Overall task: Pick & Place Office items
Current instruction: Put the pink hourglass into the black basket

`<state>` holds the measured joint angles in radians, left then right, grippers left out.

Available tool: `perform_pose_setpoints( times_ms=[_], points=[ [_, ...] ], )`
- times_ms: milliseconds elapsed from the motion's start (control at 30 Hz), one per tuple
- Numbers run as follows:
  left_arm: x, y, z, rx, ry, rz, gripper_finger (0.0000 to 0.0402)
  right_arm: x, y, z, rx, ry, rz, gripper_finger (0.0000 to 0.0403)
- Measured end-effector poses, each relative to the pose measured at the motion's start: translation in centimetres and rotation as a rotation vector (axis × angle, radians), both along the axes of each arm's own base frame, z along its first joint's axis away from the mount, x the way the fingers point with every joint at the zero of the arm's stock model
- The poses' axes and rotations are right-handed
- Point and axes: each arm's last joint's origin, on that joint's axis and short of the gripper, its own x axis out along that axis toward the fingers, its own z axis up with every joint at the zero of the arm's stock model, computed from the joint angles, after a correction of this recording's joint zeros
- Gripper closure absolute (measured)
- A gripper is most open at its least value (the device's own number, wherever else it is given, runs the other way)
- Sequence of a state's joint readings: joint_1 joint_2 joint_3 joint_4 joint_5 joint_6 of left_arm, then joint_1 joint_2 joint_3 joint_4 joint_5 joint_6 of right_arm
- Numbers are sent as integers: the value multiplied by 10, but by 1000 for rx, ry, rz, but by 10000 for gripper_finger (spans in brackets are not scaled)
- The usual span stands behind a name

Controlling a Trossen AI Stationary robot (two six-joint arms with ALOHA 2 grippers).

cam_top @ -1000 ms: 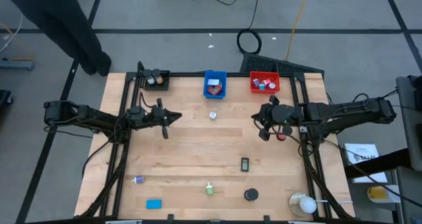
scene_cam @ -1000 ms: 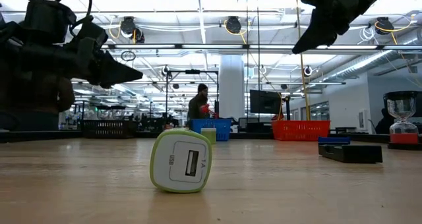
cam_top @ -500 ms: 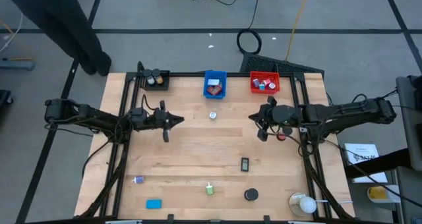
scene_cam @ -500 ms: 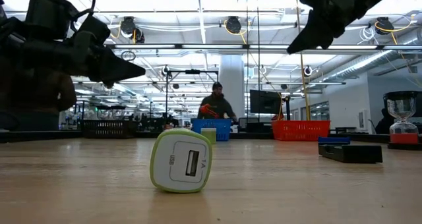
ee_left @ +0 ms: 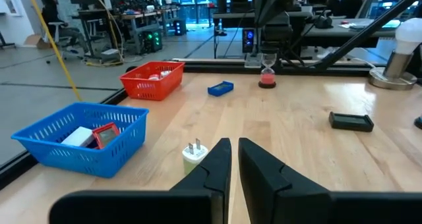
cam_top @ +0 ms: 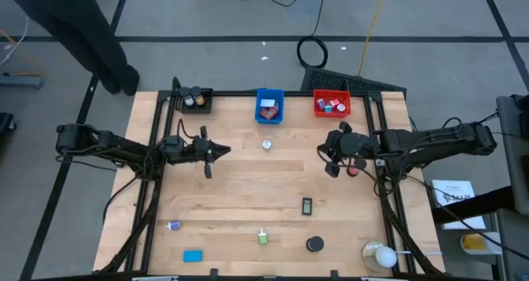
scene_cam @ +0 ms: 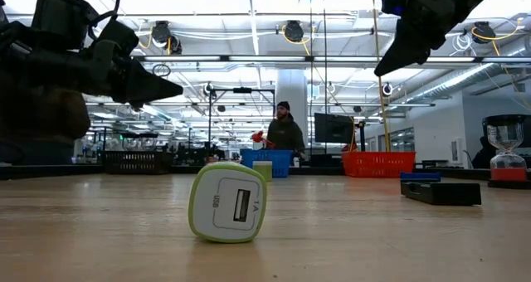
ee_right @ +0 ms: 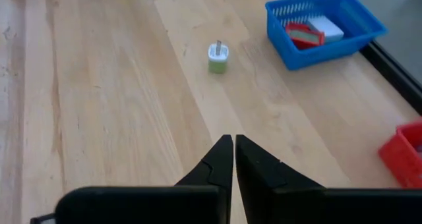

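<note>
Mid-table, green charger (ee_right: 218, 58), prongs toward blue bin (ee_right: 326, 24)

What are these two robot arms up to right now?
Sorting small office items into bins, though neither is holding anything. The left hand and right hand hover shut above the middle of the wooden table. A green charger plug, a black disc and a blue block lie near its front edge.

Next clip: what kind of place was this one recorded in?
Most likely a large open robotics lab or workshop. Behind the wooden table the low view shows a big hall with ceiling strip lights, workbenches and a person; cables run across the grey tiled floor.
</note>
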<state>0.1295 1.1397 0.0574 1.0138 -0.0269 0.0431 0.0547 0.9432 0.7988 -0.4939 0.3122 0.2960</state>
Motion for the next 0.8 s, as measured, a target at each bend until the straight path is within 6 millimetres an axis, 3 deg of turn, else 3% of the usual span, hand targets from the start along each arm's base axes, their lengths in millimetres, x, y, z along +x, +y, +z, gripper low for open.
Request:
perform_pose_setpoints(
  times_ms=[800],
  points=[
    [0, 0, 0, 1, 0, 1, 364, -24, 23, 25, 111, 163, -76, 403]
  ],
)
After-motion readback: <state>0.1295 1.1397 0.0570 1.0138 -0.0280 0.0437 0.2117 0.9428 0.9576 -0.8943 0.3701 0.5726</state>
